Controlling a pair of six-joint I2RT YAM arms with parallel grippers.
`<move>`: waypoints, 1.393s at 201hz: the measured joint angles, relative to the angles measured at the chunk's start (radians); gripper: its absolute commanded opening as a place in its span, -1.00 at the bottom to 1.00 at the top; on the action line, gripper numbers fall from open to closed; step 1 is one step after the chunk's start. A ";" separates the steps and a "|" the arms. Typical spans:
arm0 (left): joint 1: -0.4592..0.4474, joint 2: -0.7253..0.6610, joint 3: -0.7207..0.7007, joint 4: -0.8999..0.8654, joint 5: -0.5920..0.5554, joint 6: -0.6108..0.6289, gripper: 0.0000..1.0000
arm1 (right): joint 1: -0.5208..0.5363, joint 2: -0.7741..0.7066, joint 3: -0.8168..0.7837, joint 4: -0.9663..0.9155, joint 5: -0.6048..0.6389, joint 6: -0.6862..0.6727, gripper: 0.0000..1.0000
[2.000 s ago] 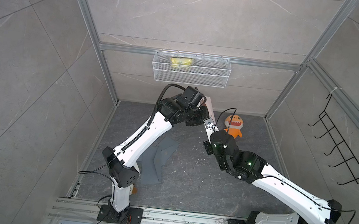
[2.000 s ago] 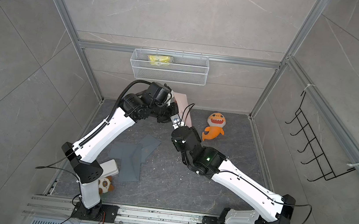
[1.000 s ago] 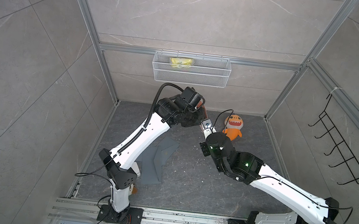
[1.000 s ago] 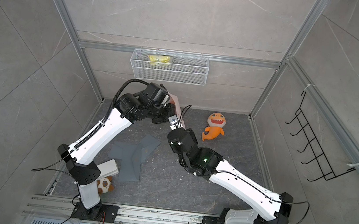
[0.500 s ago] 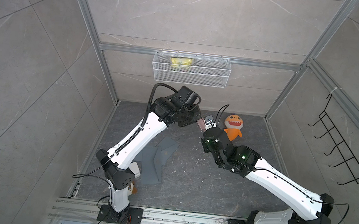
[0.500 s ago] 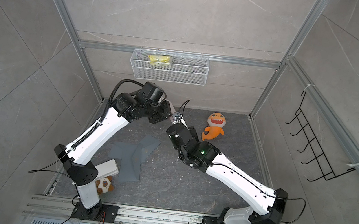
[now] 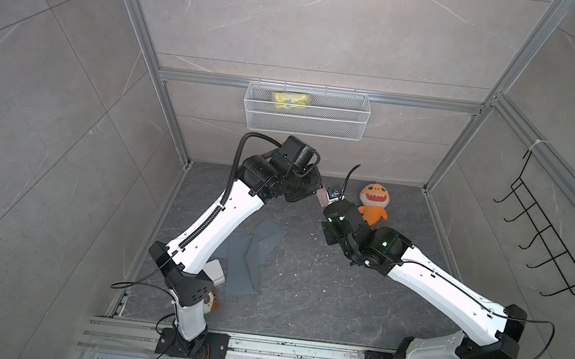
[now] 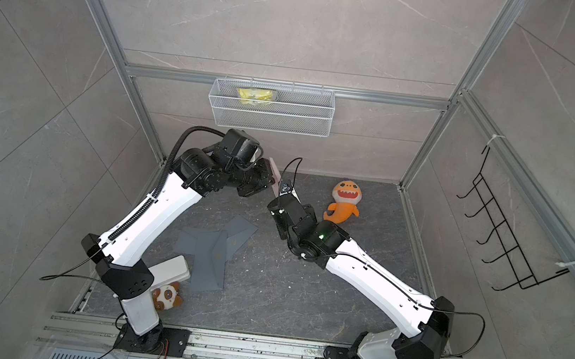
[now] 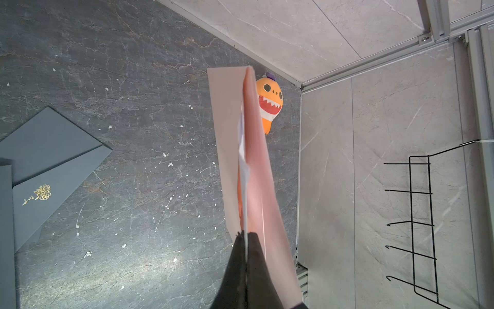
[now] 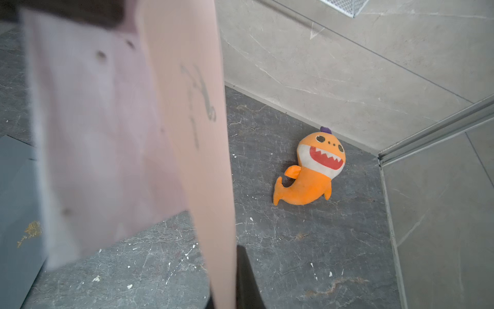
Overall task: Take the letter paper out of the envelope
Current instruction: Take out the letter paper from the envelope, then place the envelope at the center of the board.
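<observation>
Letter paper, a thin white-lilac sheet, shows only as a narrow strip between the two faces of the salmon-pink paper envelope, so most of it sits inside. That envelope hangs in the air above the far edge of the dark marbled bench, about midway along it, held between the two arms. The left hand is pinched together on one end of the envelope, with the sheet's edge running into its grip. The right hand is clamped on a pink edge from the other side. Lifting and bracing look done. The pull that separates sheet from envelope is not yet finished, and I cannot tell which hand, if either, grips the sheet itself. Further out, an orange shark plush toy lies near the far right corner, and flat grey-blue envelopes lie towards the left edge.
</observation>
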 measured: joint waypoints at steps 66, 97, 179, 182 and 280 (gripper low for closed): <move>0.011 -0.034 -0.008 0.095 0.045 0.029 -1.00 | -0.138 -0.001 0.000 -0.063 -0.141 0.126 -1.00; 0.049 -0.082 -0.055 0.187 0.107 0.039 -1.00 | -0.206 -0.013 0.000 -0.106 -0.180 0.208 -1.00; 0.095 -0.142 -0.346 0.400 0.222 0.035 -1.00 | -0.386 -0.334 -0.278 -0.212 -0.148 0.821 -1.00; 0.095 -0.143 -0.361 0.408 0.229 0.035 -1.00 | -0.394 -0.343 -0.294 -0.213 -0.152 0.841 -1.00; 0.095 -0.178 -0.731 0.668 0.360 -0.031 -1.00 | -0.574 -0.526 -0.791 -0.190 -0.316 1.439 -0.76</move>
